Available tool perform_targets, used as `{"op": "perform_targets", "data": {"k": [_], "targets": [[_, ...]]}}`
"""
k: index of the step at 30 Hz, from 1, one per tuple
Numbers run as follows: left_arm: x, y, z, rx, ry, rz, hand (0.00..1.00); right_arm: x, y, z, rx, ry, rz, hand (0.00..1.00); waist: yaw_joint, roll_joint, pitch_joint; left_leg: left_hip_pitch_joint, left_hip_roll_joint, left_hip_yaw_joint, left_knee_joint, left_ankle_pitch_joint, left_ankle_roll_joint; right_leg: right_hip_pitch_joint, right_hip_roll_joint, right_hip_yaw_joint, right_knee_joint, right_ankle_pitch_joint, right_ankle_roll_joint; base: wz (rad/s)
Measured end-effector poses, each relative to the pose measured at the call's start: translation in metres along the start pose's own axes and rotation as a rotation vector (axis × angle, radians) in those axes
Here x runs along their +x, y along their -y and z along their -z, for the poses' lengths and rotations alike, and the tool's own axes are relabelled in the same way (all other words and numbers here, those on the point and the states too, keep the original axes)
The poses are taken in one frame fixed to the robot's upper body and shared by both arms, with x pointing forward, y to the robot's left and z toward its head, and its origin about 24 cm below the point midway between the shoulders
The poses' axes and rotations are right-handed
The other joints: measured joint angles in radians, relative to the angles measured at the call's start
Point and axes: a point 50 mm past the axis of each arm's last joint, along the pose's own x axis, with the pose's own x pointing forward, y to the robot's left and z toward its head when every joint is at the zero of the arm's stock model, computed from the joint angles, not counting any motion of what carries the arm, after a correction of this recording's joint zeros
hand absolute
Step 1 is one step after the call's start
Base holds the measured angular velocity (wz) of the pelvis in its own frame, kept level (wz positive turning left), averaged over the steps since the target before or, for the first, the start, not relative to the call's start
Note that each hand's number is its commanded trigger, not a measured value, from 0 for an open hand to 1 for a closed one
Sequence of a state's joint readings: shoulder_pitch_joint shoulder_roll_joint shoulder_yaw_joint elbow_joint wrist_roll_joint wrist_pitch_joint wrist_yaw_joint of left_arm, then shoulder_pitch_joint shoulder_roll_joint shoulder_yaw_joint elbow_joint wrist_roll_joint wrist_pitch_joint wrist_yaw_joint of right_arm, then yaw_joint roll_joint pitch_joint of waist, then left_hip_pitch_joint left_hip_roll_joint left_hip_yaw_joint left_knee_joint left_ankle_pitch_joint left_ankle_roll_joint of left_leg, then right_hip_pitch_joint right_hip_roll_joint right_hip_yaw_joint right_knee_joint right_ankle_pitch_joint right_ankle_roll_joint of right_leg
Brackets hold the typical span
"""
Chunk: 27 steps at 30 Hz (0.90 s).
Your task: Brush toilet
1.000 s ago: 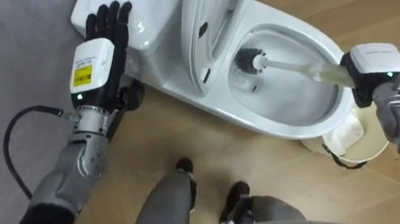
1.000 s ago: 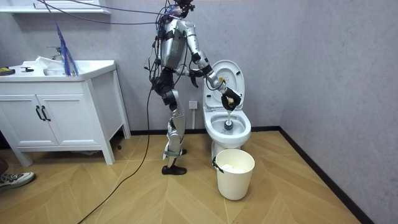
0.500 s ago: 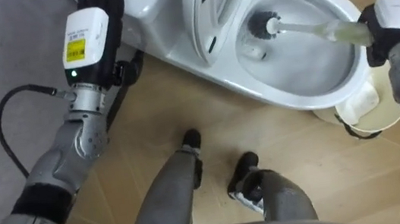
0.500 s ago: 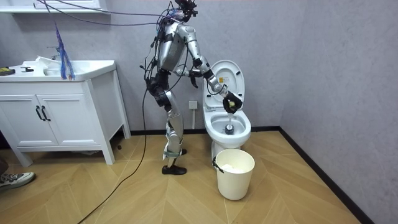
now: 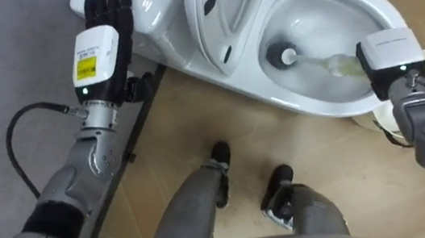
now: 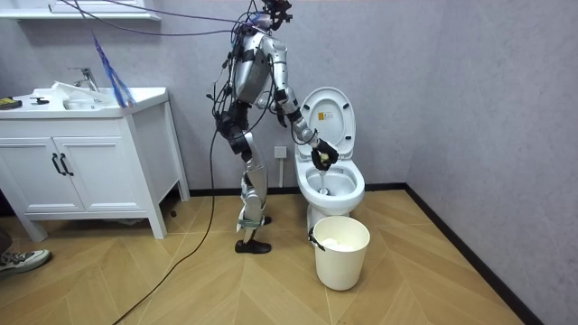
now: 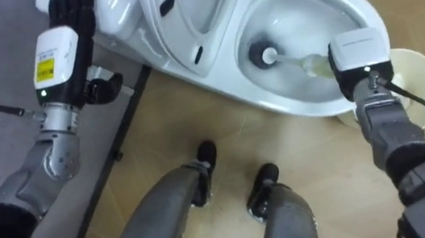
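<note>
Since the toilet brush (image 5: 324,64) has its dark head down inside the toilet bowl (image 5: 310,107), we judge that the scrubbing itself is the step in hand. From the left eye view we see the right hand (image 5: 387,55) closed round the handle's end, above the bowl's right rim. The brush's long axis runs almost level across the picture. Its head points to the view's left, toward the raised seat and lid (image 5: 220,16), and sits low in the basin. The left hand (image 5: 102,43) has its fingers straight, reaching up along the side of the cistern (image 5: 152,11); we cannot tell whether it touches.

From the room view we find the robot standing at the toilet's side, its right arm reaching down over the bowl. The brush hangs steeply from that hand into the bowl. A cream bucket (image 6: 341,260) stands on the floor just in front of the toilet.

The right eye view gives us the same lie: head leftward, handle running right into the closed hand. Next, we think, the head must sweep round the bowl's wall and under the rim. It should stay below the edge so nothing splashes out.
</note>
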<state>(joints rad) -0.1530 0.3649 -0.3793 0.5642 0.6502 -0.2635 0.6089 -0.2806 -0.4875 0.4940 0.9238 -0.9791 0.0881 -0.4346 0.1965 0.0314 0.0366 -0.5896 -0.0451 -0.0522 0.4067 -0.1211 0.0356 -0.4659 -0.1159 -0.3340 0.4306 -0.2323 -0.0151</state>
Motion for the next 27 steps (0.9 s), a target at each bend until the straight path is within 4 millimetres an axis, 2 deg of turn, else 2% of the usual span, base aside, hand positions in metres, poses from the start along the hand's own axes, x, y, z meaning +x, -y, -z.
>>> {"op": "perform_targets", "data": {"k": [5,6,11,14,17,22,23,26,27], "targets": [[0.001,0.002,0.000,-0.015,-0.027,-0.004,0.00,0.003,-0.002,0.006,0.133,-0.067,-0.013,1.00,-0.004,-0.003,0.0033,0.013,0.015,0.046,-0.001,0.000,0.000,0.003,-0.007,0.011,0.014,-0.003,-0.001,-0.08],[0.003,0.000,0.000,-0.008,-0.024,-0.014,0.00,0.005,0.000,0.007,0.166,-0.080,-0.010,1.00,-0.005,-0.014,0.0099,0.010,0.014,0.049,0.000,0.000,0.001,-0.010,-0.013,0.024,0.027,-0.009,0.000,-0.05],[0.009,-0.010,-0.003,-0.005,-0.027,-0.075,0.00,0.020,0.026,0.010,0.204,-0.084,0.073,1.00,-0.021,-0.039,0.0243,-0.022,0.009,0.066,0.011,0.005,0.007,-0.068,-0.033,0.036,0.079,-0.022,-0.004,-0.03],[0.010,-0.012,-0.003,-0.005,-0.031,-0.081,0.00,0.027,0.041,0.005,0.156,-0.046,0.122,1.00,-0.024,-0.042,0.0255,-0.033,0.013,0.073,0.025,0.005,0.007,-0.079,-0.034,0.036,0.091,-0.023,-0.006,-0.05],[0.009,-0.013,-0.002,0.001,-0.038,-0.084,0.00,0.021,0.043,-0.012,0.102,0.024,0.138,1.00,-0.027,-0.041,0.0246,-0.033,0.015,0.072,0.023,0.004,0.007,-0.079,-0.028,0.039,0.088,-0.023,-0.007,0.00],[0.002,-0.009,-0.001,-0.002,-0.054,-0.084,0.00,0.001,0.038,-0.037,0.115,0.078,0.103,1.00,-0.028,-0.029,0.0169,-0.031,0.020,0.072,0.023,0.002,0.004,-0.063,-0.005,0.036,0.064,-0.010,-0.011,-0.04],[0.000,-0.007,-0.002,-0.002,-0.056,-0.076,0.00,-0.003,0.040,-0.041,0.125,0.081,0.101,1.00,-0.028,-0.021,0.0108,-0.030,0.021,0.069,0.023,0.002,0.004,-0.059,-0.003,0.033,0.058,-0.009,-0.011,0.00],[-0.012,0.003,0.001,-0.012,-0.088,-0.042,0.00,-0.016,0.040,-0.050,0.134,0.092,0.074,1.00,-0.028,-0.006,-0.0179,-0.018,0.027,0.074,0.007,0.002,0.004,-0.052,0.002,0.034,0.046,-0.005,-0.011,-0.05],[-0.016,0.005,0.001,-0.012,-0.098,-0.036,0.00,-0.021,0.040,-0.053,0.131,0.101,0.065,1.00,-0.028,0.001,-0.0225,-0.008,0.031,0.077,0.002,0.002,0.002,-0.038,0.008,0.033,0.029,0.003,-0.013,-0.12]]}}
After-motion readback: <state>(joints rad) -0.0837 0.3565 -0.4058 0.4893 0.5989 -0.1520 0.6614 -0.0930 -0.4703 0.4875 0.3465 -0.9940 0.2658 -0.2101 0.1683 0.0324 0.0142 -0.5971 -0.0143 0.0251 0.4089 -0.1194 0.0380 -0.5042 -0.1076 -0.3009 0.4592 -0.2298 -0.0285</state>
